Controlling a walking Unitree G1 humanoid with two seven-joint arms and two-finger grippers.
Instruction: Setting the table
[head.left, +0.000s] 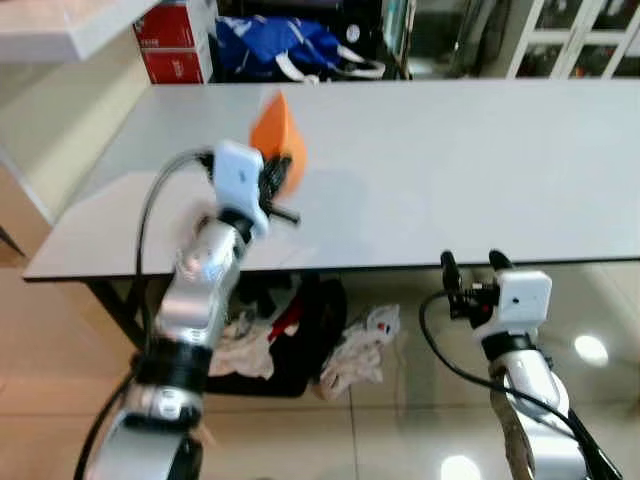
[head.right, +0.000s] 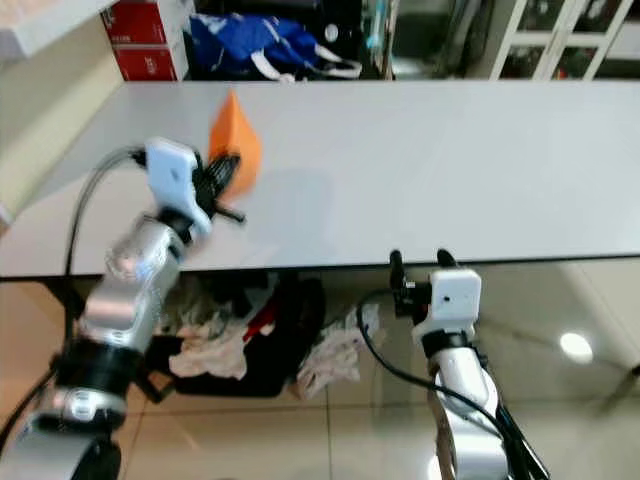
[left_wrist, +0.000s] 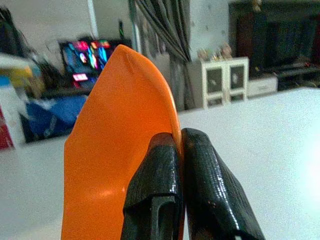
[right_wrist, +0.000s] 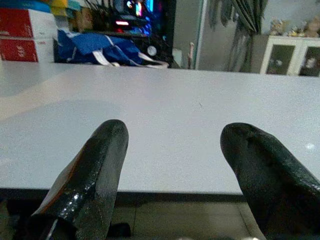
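the left gripper is raised over the near-left part of the white table, its two black fingers pressed together on the edge of an orange bowl, which stands tilted on its side in the air above the tabletop rather than lying flat. from the left wrist view the bowl looks thin, smooth and rigid, likely light plastic: it holds its curve under the pinch and shows a glossy sheen, so it probably slips easily between hard pads. the rim is the natural place to hold it, as here, with the grip kept firm until the bowl rests flat on the table. the right gripper hangs low before the table's near edge, its fingers spread apart and holding nothing.
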